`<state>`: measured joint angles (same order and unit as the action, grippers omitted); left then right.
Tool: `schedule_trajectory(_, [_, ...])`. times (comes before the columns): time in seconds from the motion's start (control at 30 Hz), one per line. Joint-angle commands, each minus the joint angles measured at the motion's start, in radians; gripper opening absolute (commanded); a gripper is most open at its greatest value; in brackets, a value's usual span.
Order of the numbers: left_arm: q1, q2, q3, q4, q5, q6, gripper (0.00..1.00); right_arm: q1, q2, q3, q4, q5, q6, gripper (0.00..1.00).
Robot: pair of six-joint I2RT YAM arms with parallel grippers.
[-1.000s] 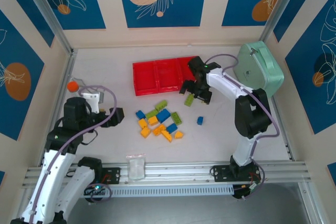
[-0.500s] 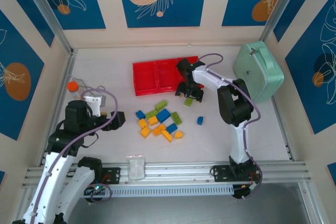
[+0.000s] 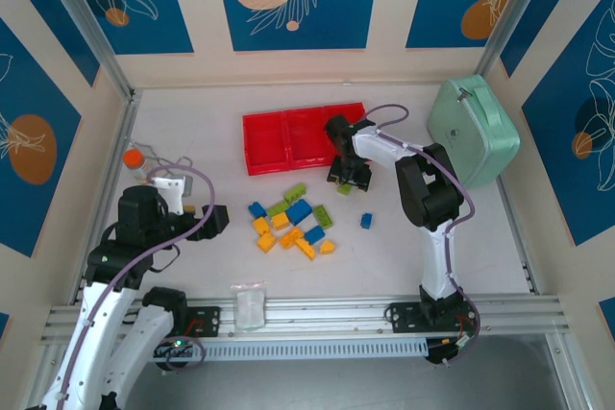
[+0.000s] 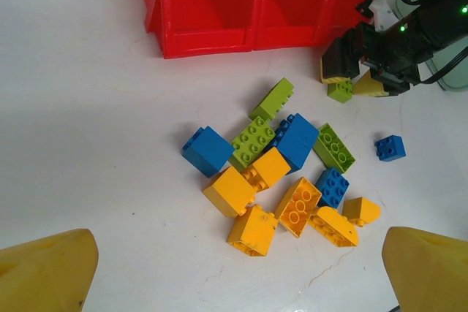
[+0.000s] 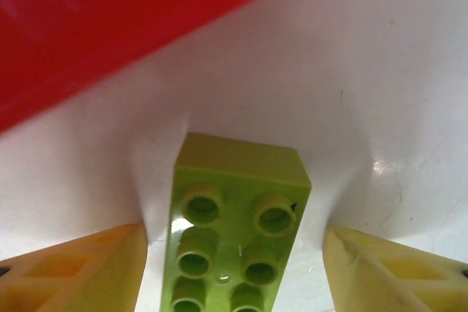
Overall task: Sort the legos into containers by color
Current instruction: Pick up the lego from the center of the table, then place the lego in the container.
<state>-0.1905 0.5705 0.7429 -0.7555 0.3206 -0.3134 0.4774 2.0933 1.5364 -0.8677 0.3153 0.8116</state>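
The three joined red bins [image 3: 288, 153] stand at the back middle of the table, their front wall [image 4: 205, 40] facing my left wrist camera. A pile of orange-yellow, blue and lime green legos [image 3: 293, 223] lies in front of them, spread out [image 4: 281, 173] ahead of my left gripper [image 4: 238, 283], which is open and holds nothing. My right gripper [image 3: 348, 176] is low by the right bin's front wall [image 5: 110, 20], open. One lime green brick [image 5: 234, 231] lies studs up between its fingers [image 5: 73, 268], with a gap on each side. A single blue brick [image 3: 366, 221] lies apart.
A mint-green rounded case [image 3: 473, 132] stands at the back right. An orange-capped bottle [image 3: 135, 156] lies at the left, behind my left arm. A small clear bag [image 3: 249, 304] sits at the near edge. Bare table lies left of the pile.
My right gripper has come down over the lime green brick. The left arm has barely shifted.
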Motion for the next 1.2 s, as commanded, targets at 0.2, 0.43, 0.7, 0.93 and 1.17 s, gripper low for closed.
schedule_trajectory(0.2, [-0.007, -0.012, -0.013, 0.013, -0.026, 0.01, 0.99, -0.003, -0.036, -0.041, 0.027, 0.002, -0.035, 0.46])
schedule_trajectory(0.43, [-0.007, -0.01, -0.014, 0.013, -0.03, 0.01, 0.99, 0.013, -0.132, -0.07, 0.017, 0.006, -0.071, 0.3])
schedule_trajectory(0.7, [-0.008, -0.008, -0.016, 0.016, -0.024, 0.012, 0.99, 0.047, -0.296, 0.012, -0.034, 0.078, -0.249, 0.29])
schedule_trajectory(0.93, [-0.008, -0.007, -0.016, 0.015, -0.033, 0.01, 0.99, -0.049, -0.257, 0.123, 0.1, 0.012, -0.608, 0.29])
schedule_trajectory(1.17, [-0.008, -0.014, -0.016, 0.013, -0.049, 0.01, 0.99, -0.144, -0.118, 0.212, 0.18, -0.203, -0.747, 0.31])
